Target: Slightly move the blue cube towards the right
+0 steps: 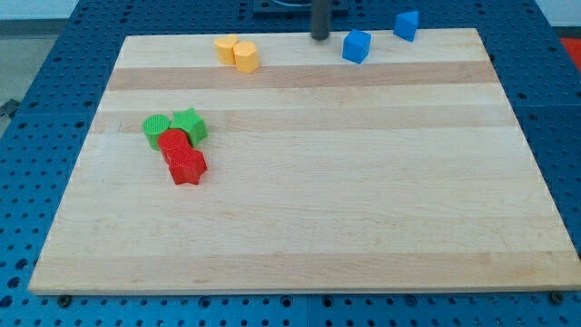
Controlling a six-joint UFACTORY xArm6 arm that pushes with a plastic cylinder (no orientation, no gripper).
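A blue cube [357,45] sits near the board's top edge, right of the middle. A second blue block [407,25], of a more wedge-like shape, lies further up and to the right, at the top edge. My tip [320,38] stands on the board at the top edge, just to the left of the blue cube, with a small gap between them. The rod rises out of the view's top.
Two yellow blocks [236,53] touch each other at the top, left of my tip. At the left, two green blocks [172,127] and two red blocks [182,157] form a tight cluster. The wooden board [327,218] lies on a blue perforated table.
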